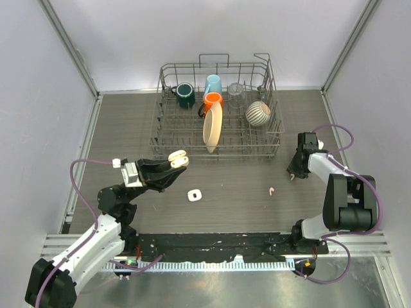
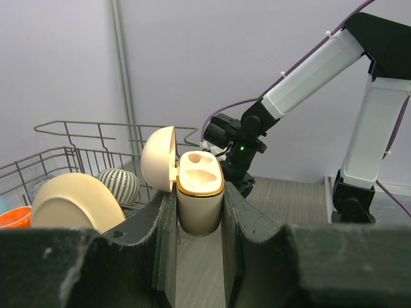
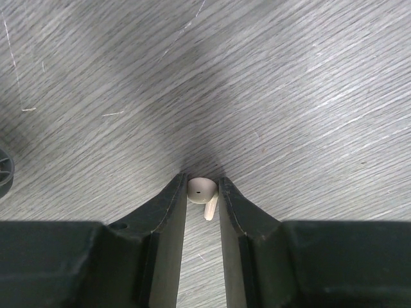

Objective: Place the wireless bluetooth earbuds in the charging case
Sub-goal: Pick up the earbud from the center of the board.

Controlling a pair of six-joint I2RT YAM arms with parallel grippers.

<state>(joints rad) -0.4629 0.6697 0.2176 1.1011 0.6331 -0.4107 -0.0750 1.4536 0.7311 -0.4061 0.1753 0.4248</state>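
Earbud (image 3: 201, 188) is sitting tip-pinched in right tool (image 3: 202, 186), risking slipping out before reaching open case (image 2: 200, 186) clamped in left tool (image 2: 198, 199).

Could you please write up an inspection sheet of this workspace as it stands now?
Surface: dark wood-grain table, faintly scratched.
Job's things: charging case open, wells empty; one earbud in the right hand; second earbud loose on the table; small white square item nearby, identity unclear.
Clutter: wire dish rack holding mugs, a plate and a striped bowl.
Hands: left hand shut on the charging case; right hand shut on the earbud.
Cables: purple cables loop along both arms, clear of the parts.
Surroundings: pale walls; metal rails along them; black beam with a scale strip at the front edge.
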